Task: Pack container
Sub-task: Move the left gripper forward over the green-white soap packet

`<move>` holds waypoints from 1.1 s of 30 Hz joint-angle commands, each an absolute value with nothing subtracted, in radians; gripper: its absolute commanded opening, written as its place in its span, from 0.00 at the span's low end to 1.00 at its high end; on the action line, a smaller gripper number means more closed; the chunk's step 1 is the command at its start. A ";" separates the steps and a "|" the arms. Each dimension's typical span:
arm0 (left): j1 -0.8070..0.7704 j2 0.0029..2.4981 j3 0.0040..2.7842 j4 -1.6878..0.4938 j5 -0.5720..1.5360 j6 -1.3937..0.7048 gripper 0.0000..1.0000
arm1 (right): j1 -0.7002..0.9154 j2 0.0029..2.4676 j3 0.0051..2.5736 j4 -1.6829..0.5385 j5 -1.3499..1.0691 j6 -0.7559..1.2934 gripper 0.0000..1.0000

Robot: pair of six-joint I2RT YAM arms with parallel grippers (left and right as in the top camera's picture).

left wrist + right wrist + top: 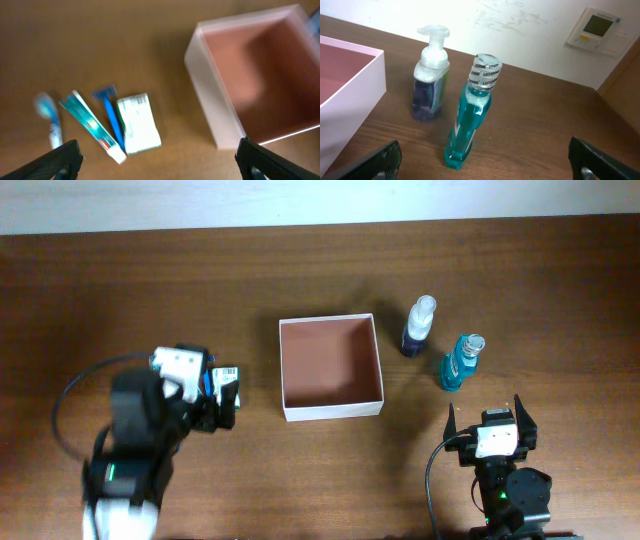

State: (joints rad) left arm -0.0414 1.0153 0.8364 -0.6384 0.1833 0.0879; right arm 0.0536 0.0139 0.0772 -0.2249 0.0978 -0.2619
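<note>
The container, a square shallow box with white walls and a reddish-brown inside, sits mid-table and holds nothing; it also shows in the left wrist view and the right wrist view. My left gripper is open above the table just left of it, over a toothbrush, a toothpaste tube, a blue razor and a small white box. My right gripper is open and empty, near a teal mouthwash bottle and a purple pump soap bottle.
The two bottles stand upright right of the container, the soap behind the mouthwash. The left arm covers most of the small items in the overhead view. A wall thermostat shows beyond the table's far edge.
</note>
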 commanded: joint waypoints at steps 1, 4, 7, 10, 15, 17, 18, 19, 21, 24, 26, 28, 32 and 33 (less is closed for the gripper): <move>-0.036 1.207 0.876 -0.675 0.274 0.110 1.00 | 0.052 0.004 0.069 -0.224 0.117 -0.262 0.98; -0.036 1.340 0.881 -0.694 0.340 0.107 1.00 | 0.052 0.004 0.069 -0.224 0.117 -0.262 0.98; -0.035 1.414 0.885 -0.693 0.353 0.107 1.00 | 0.052 0.003 0.069 -0.224 0.117 -0.262 0.98; -0.024 1.436 0.886 -0.672 0.345 0.107 0.99 | 0.052 0.004 0.069 -0.224 0.117 -0.262 0.98; -0.007 1.436 0.886 -0.576 0.345 0.107 0.99 | 0.052 0.003 0.069 -0.224 0.117 -0.262 0.98; -0.007 1.436 0.886 -0.557 0.345 0.107 0.99 | 0.052 0.003 0.069 -0.224 0.117 -0.262 0.98; -0.007 1.436 0.886 -0.557 0.345 0.107 1.00 | 0.052 0.004 0.069 -0.224 0.117 -0.262 0.98; -0.007 1.436 0.885 -0.557 0.345 0.107 0.99 | 0.052 0.004 0.069 -0.224 0.117 -0.262 0.98; -0.007 1.436 0.886 -0.542 0.344 0.107 1.00 | 0.052 0.004 0.069 -0.224 0.117 -0.262 0.98; -0.007 1.436 0.886 -0.506 0.344 0.106 0.99 | 0.052 0.004 0.069 -0.224 0.117 -0.262 0.98; -0.007 1.436 0.886 -0.496 0.341 0.096 0.99 | 0.052 0.004 0.069 -0.224 0.117 -0.262 0.98; -0.008 1.436 0.886 -0.490 0.277 0.049 0.99 | 0.052 0.004 0.069 -0.224 0.117 -0.262 0.98; -0.008 1.436 0.886 -0.494 0.095 -0.080 0.99 | 0.052 0.004 0.069 -0.224 0.117 -0.262 0.98; -0.008 1.436 0.886 -0.493 0.091 -0.083 0.99 | 0.052 0.004 0.069 -0.224 0.117 -0.262 0.98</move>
